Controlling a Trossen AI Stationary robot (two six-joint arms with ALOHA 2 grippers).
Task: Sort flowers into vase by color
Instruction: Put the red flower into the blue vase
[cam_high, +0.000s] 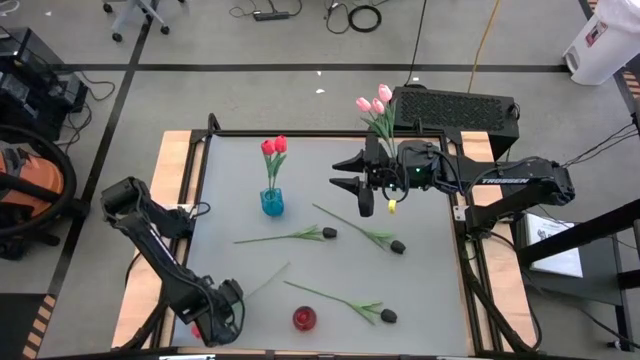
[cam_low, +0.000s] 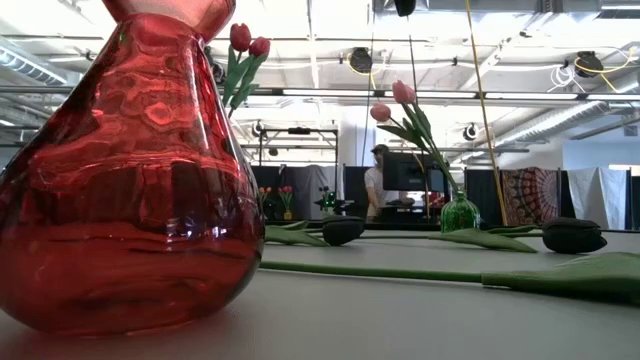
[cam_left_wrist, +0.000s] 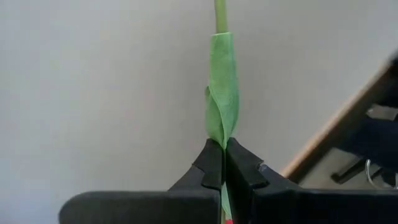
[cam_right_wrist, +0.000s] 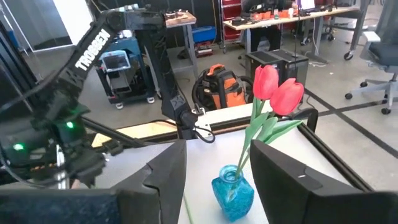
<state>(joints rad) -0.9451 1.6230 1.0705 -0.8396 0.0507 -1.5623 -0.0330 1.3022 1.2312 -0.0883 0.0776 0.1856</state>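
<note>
My left gripper (cam_high: 228, 305) is at the table's near left corner, pointing down and shut on a flower with a thin green stem (cam_high: 268, 278). A speck of red (cam_left_wrist: 229, 221) shows between the fingers. A small red vase (cam_high: 304, 318) stands just right of it. The blue vase (cam_high: 271, 202) holds two red tulips (cam_right_wrist: 277, 90). A green vase (cam_low: 459, 212) at the far right holds pink tulips (cam_high: 374, 103). Three black tulips (cam_high: 329, 233) (cam_high: 397, 246) (cam_high: 387, 316) lie flat on the table. My right gripper (cam_high: 348, 175) hangs open, high over the far middle. My left gripper pinches the flower's stem between its two fingers, partway along a folded green leaf (cam_left_wrist: 222, 134). The fingers come from above, pointing down, and lie across the stem. The stem (cam_left_wrist: 221, 15) runs on from the fingers toward the table's middle.
The table's wooden side rail (cam_left_wrist: 329, 134) lies close beside my left gripper. The red vase (cam_low: 130, 170) fills the low view's left. A black box (cam_high: 455, 108) sits behind the table's far right. Bare grey tabletop (cam_high: 230, 170) lies left of the blue vase.
</note>
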